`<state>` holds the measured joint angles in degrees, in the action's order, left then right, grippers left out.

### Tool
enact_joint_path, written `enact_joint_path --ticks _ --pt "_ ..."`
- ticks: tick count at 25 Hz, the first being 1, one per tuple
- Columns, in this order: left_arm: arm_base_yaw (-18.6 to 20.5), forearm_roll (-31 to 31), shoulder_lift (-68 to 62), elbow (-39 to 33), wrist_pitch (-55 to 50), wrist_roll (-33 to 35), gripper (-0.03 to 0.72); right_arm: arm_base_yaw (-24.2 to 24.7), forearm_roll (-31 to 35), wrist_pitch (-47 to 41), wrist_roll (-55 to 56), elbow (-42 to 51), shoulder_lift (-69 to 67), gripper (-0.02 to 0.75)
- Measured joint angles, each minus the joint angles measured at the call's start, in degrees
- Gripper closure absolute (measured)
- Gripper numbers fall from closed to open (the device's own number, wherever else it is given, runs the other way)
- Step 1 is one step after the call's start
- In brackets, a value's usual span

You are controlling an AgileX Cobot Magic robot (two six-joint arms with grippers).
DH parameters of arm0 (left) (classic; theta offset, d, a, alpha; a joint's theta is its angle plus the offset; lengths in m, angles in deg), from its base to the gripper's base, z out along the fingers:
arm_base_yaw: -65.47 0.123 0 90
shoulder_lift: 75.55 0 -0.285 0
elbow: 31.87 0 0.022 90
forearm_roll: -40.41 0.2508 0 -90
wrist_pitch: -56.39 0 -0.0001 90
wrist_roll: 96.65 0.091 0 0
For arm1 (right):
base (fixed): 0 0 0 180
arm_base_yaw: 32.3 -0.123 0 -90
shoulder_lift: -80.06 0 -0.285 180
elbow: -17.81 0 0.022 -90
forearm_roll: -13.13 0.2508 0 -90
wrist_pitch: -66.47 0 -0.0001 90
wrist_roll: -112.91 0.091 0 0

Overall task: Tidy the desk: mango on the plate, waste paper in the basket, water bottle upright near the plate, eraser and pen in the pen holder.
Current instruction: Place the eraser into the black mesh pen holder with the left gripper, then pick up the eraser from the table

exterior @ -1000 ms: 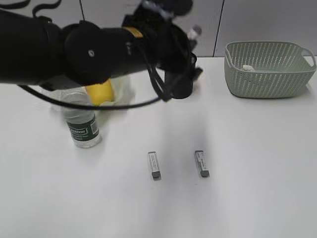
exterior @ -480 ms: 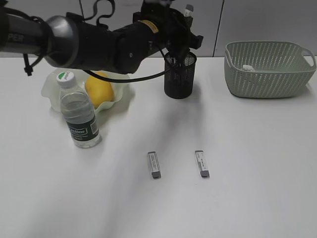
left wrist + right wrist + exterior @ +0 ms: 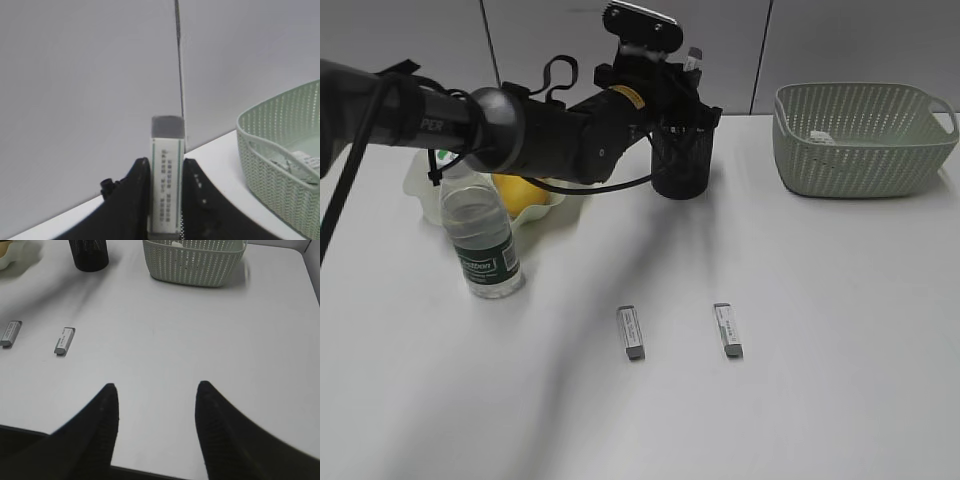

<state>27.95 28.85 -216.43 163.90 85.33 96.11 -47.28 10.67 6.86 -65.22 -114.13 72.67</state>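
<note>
Left wrist view showed my left gripper (image 3: 165, 200) clamped on an eraser (image 3: 167, 175), held upright between the fingers (image 3: 132, 200), grey tip up. In the exterior view that gripper (image 3: 685, 85) hung just above the pen holder (image 3: 682, 160), so the step in hand was, by my judgement, dropping an eraser into the holder. The next move called for centring over the mesh rim, lowering, then letting go; an off-centre release could land the eraser on the rim.

My right gripper (image 3: 155, 405) stood apart, empty, over bare desk (image 3: 200, 340).

Two more erasers (image 3: 632, 332) (image 3: 727, 329) lay flat mid-desk, well apart from the holder. The mango (image 3: 525, 190) sat on the plate (image 3: 415, 180); the bottle (image 3: 480, 230) stood upright just beside it. Waste paper (image 3: 823, 137) lay in the basket (image 3: 860, 140). No pen was visible. Nothing blocked the drop; my left arm spanned above plate and bottle.
</note>
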Motion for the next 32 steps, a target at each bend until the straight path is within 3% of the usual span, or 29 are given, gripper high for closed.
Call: enact_joint_path --ticks 6,13,17,21,26,29,32 --pt "0.3 -0.4 -0.2 0.1 0.7 0.0 0.521 0.0 0.0 0.0 0.0 0.0 0.0 0.335" --pt "0.4 -1.5 -1.0 0.2 0.7 0.0 0.271 0.0 0.0 0.0 0.0 0.0 0.0 0.335" --pt "0.7 -5.8 0.9 0.2 -5.2 -0.1 0.236 0.0 0.0 0.0 0.0 0.0 0.0 0.335" --pt "1.0 -6.5 9.4 0.1 -26.1 -0.2 0.335 0.0 0.0 0.0 0.0 0.0 0.0 0.335" --pt "1.0 -0.4 21.7 -2.9 -50.4 2.7 0.552 0.0 0.0 0.0 0.0 0.0 0.0 0.335" --pt "1.3 0.0 30.5 -10.0 -61.6 7.1 0.610 0.0 0.0 0.0 0.0 0.0 0.0 0.335" --pt "3.0 -0.3 40.3 -21.4 -68.9 8.4 0.625 0.0 0.0 0.0 0.0 0.0 0.0 0.335"
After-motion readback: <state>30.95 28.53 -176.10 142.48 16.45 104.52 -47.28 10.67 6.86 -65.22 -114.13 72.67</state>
